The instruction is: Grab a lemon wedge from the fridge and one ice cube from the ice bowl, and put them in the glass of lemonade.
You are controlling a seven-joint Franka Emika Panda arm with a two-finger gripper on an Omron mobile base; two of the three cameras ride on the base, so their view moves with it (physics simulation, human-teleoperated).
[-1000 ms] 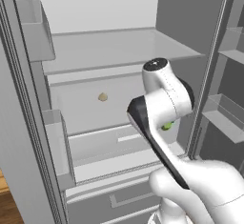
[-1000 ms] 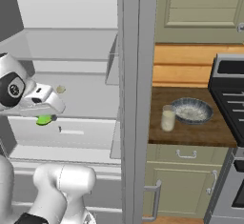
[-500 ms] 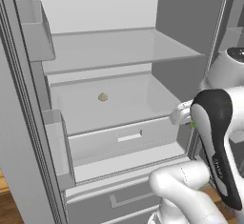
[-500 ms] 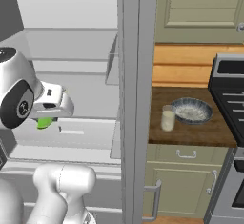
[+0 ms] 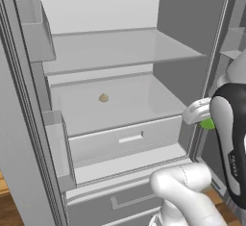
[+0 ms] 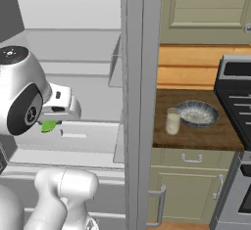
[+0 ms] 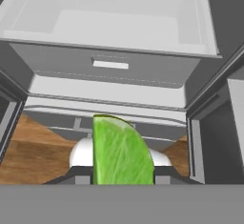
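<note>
The fridge (image 5: 120,52) stands open, its pale shelves and a drawer (image 5: 127,138) facing me. My gripper (image 5: 205,120) is at the right edge of the fridge opening, in front of the shelves, shut on the lemon wedge (image 5: 208,123), a small bright green-yellow piece. From the other side, the gripper (image 6: 53,121) holds the lemon wedge (image 6: 48,125) just under the hand. The hand view has the lemon wedge (image 7: 121,154) large between the jaws. On the wooden counter to the right stand the glass of lemonade (image 6: 172,121) and, beside it, the ice bowl (image 6: 197,112).
A small beige round item (image 5: 103,97) lies on the middle fridge shelf. The open fridge door's edge (image 6: 135,102) stands between the arm and the counter (image 6: 196,136). A stove (image 6: 238,92) is at the far right. Door bins (image 5: 36,32) line the left door.
The arm has swung right across the fridge opening and drawn back from the shelves, carrying the lemon wedge with it. The jaws stay shut on the wedge.
</note>
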